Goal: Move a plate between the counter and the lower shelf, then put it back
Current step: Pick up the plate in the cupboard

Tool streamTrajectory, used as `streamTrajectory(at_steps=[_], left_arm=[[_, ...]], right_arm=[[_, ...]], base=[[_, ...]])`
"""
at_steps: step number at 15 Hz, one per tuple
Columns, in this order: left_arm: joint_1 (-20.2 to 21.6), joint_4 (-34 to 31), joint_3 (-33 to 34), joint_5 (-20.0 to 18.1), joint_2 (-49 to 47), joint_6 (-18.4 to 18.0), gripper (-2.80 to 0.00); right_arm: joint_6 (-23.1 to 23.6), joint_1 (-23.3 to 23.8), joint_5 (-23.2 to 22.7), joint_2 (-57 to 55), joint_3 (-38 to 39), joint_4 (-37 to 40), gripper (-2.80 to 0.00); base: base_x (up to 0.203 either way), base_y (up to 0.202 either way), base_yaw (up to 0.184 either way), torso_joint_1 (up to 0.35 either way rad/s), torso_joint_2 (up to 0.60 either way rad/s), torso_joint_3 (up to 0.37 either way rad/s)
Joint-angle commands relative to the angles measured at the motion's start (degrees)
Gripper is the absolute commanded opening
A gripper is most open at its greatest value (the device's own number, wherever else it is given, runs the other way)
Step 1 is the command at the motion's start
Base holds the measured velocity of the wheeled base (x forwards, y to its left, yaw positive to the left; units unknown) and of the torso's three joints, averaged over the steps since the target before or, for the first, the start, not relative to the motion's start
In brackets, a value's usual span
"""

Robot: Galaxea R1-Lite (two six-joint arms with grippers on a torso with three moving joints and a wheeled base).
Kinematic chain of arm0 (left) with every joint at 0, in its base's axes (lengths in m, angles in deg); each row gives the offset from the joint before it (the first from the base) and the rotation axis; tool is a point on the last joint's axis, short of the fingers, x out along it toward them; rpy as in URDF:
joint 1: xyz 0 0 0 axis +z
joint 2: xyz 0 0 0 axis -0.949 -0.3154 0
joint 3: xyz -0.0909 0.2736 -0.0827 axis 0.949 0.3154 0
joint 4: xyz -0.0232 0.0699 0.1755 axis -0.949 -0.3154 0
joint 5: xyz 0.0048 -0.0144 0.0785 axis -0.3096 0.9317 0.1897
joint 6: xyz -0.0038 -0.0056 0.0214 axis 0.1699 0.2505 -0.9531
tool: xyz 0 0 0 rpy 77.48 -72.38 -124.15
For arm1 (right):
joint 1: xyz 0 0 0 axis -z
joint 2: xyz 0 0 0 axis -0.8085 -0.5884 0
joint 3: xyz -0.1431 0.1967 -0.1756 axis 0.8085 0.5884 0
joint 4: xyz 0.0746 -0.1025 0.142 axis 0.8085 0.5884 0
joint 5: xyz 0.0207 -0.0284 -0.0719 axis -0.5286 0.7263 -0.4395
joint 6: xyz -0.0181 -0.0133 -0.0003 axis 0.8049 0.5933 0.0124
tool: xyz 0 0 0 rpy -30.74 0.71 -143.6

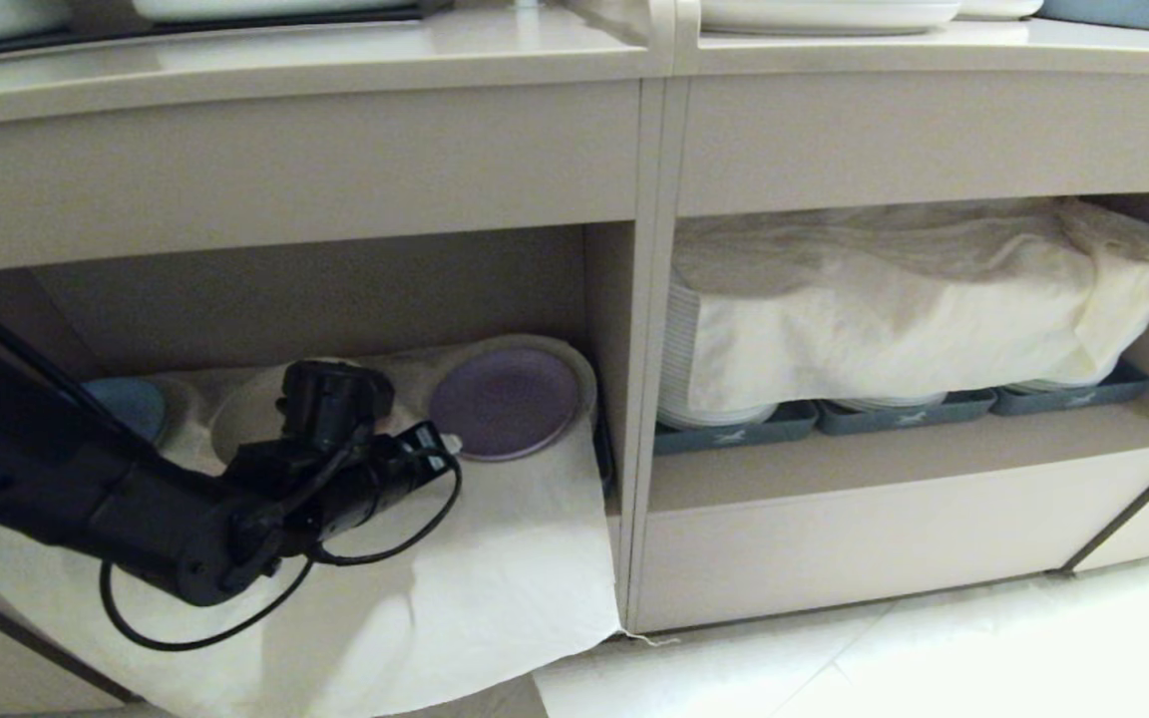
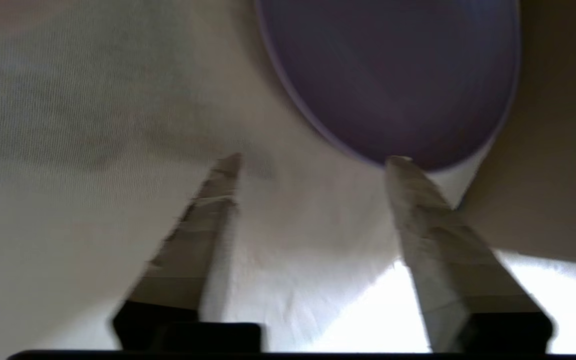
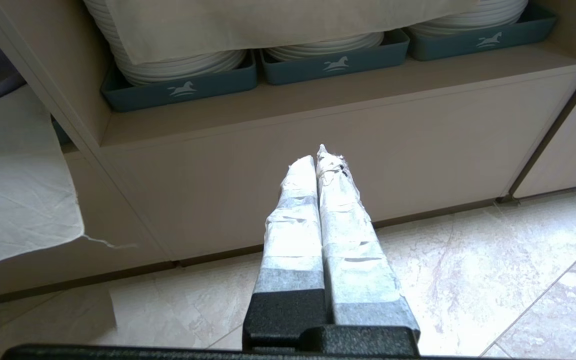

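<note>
The lavender plate (image 1: 505, 402) (image 2: 393, 80) lies flat at the right end of the lower shelf, on the cream cloth (image 1: 495, 568) that drapes over the shelf's front edge. A larger pale plate shows as a rim around it. My left gripper (image 1: 443, 441) (image 2: 315, 159) reaches into the cubby just in front and left of the plate. It is open and holds nothing, and one fingertip (image 2: 399, 162) sits right at the plate's near rim. The counter (image 1: 285, 70) runs across the top. My right gripper (image 3: 320, 156) hangs shut over the floor in front of the right cubby.
A blue plate (image 1: 131, 404) and a pale plate (image 1: 240, 424) sit further left on the same cloth. A vertical divider (image 1: 649, 399) closes the cubby beside the lavender plate. The right cubby holds grey-blue trays (image 1: 734, 436) of white plates under a cloth (image 1: 894, 299).
</note>
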Motion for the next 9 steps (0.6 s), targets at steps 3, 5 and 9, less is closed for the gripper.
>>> streamTrajectory(at_steps=[3,5,9], left_arm=[[0.0,0.13,-2.62,0.4,-3.06,0.22,0.0],[0.08,0.08,-3.85,0.49,-4.04,0.26,0.0],[0.32,-0.29,-5.98,1.47,-6.17,0.31,0.0]], right_arm=[[-0.02,0.05,0.02,0.0,0.0,-0.01,-2.8],[-0.02,-0.04,0.02,0.0,0.0,-0.09,-2.8],[-0.02,-0.04,0.02,0.0,0.0,-0.09,-2.8]], base=[[0.0,0.0,0.0,0.0,0.0,0.0],[0.0,0.0,0.0,0.0,0.0,0.0],[0.0,0.0,0.0,0.0,0.0,0.0]])
